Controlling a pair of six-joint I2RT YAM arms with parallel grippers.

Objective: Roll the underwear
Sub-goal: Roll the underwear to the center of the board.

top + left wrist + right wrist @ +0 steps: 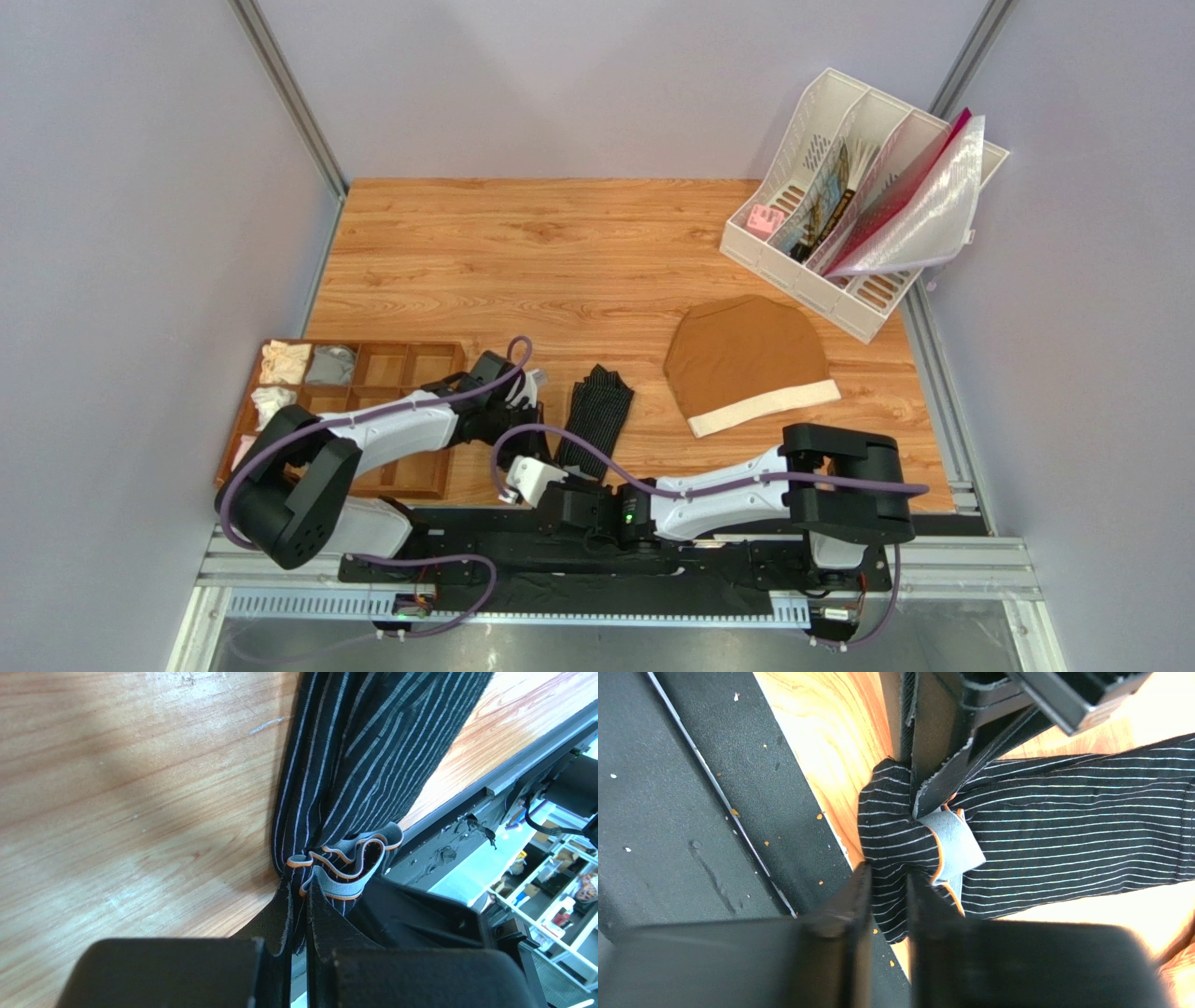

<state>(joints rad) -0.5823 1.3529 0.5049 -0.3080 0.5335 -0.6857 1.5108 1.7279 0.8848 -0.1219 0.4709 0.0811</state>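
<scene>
Left gripper (300,906): pads pinched on the bunched grey, orange-edged waistband of the underwear (599,403). Soft black knit, thin pale stripes, folded into a narrow strip on the wood table (491,252) by the near edge. Long axis near-to-far, far end tilted right. Right gripper (887,889): pinching its near end.

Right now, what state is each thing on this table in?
Underwear: folded into a narrow strip, near end bunched.
Left jaws: shut on the underwear's near end.
Right jaws: shut on the same end.
Brown briefs: flat, untouched.
Tray: partly filled.
File rack: upright, holding folders.
</scene>
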